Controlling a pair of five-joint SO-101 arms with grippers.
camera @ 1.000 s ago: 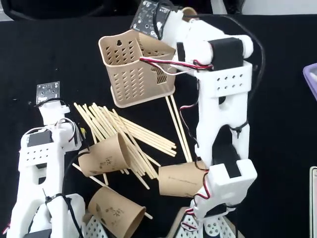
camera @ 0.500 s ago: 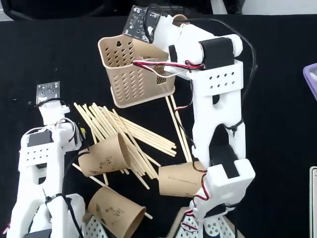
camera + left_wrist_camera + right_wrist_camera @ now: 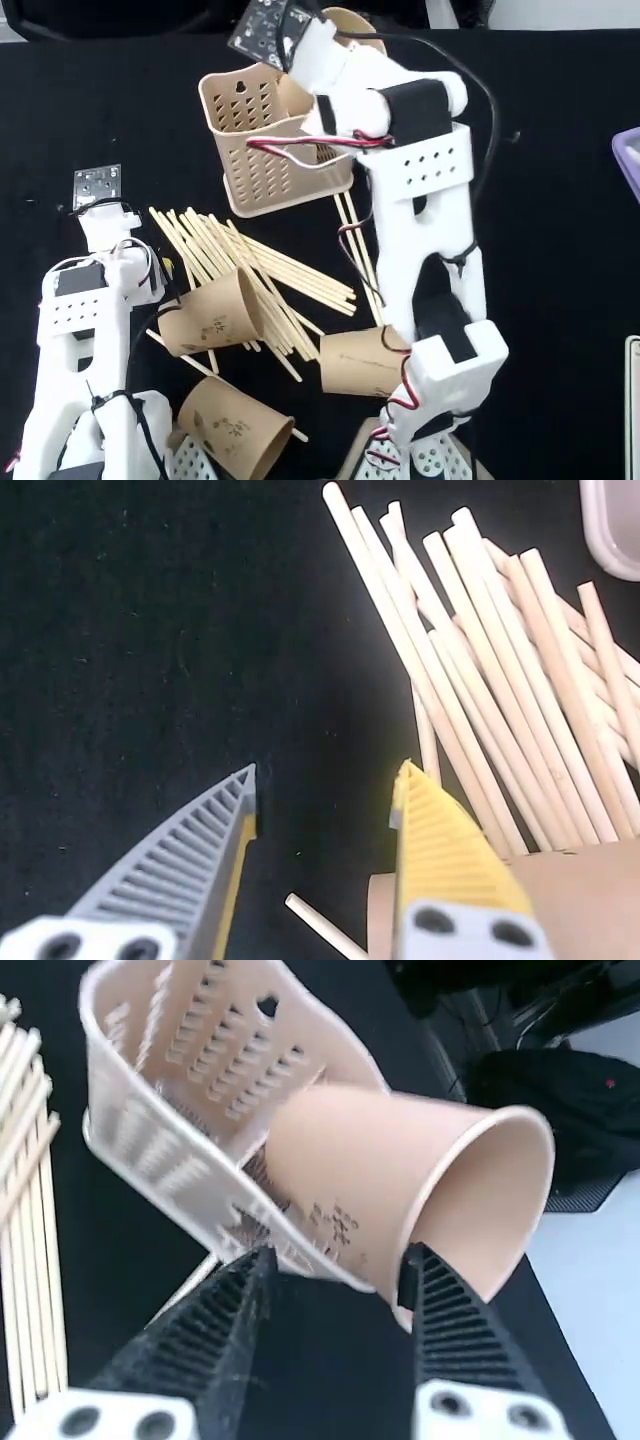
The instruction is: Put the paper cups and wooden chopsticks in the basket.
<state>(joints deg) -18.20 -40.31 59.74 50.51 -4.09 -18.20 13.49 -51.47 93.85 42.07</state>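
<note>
Nearest, three paper cups are lying on their sides on the black table among scattered wooden chopsticks. The left gripper is hanging beside them, jaws apart and holding nothing. Farther back, the right gripper is letting go of a fourth cup at the far side of the tilted basket
</note>
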